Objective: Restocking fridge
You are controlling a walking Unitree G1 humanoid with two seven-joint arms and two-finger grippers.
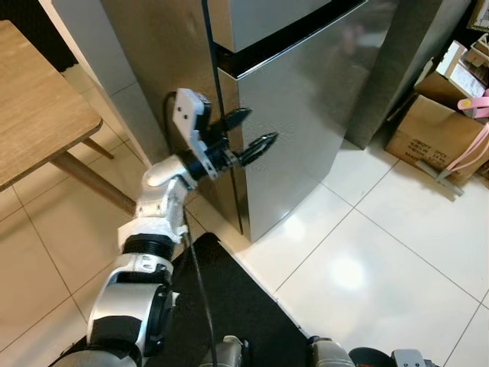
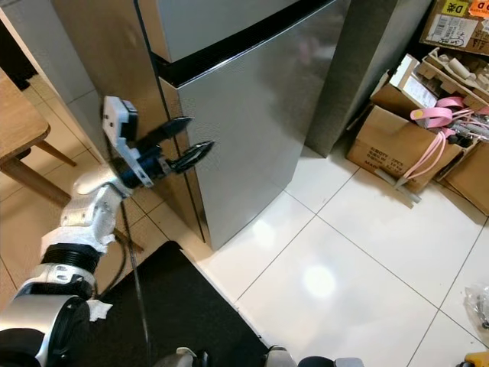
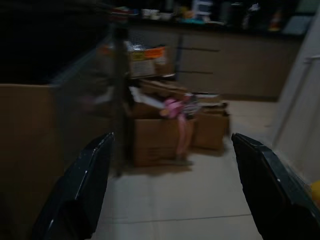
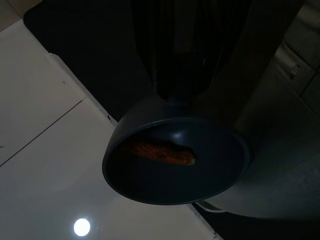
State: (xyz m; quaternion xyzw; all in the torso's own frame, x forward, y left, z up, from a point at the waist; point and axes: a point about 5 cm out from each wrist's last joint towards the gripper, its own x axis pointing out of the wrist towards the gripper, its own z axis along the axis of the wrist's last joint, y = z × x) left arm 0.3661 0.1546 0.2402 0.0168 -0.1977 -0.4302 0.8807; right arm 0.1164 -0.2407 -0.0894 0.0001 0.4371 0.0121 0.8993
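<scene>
The left gripper has its fingers spread apart at the front corner of the steel fridge, whose doors are closed, with only a dark seam between upper and lower door. To the robot's left, a wooden table with slanted legs stands near the fridge side and narrows the passage there. To the right, cardboard boxes with pink straps stand on the white tile floor. Between fridge and boxes the floor is open. A black mat lies underfoot. In the dark right wrist view, a dark bowl holds something orange, perhaps food.
</scene>
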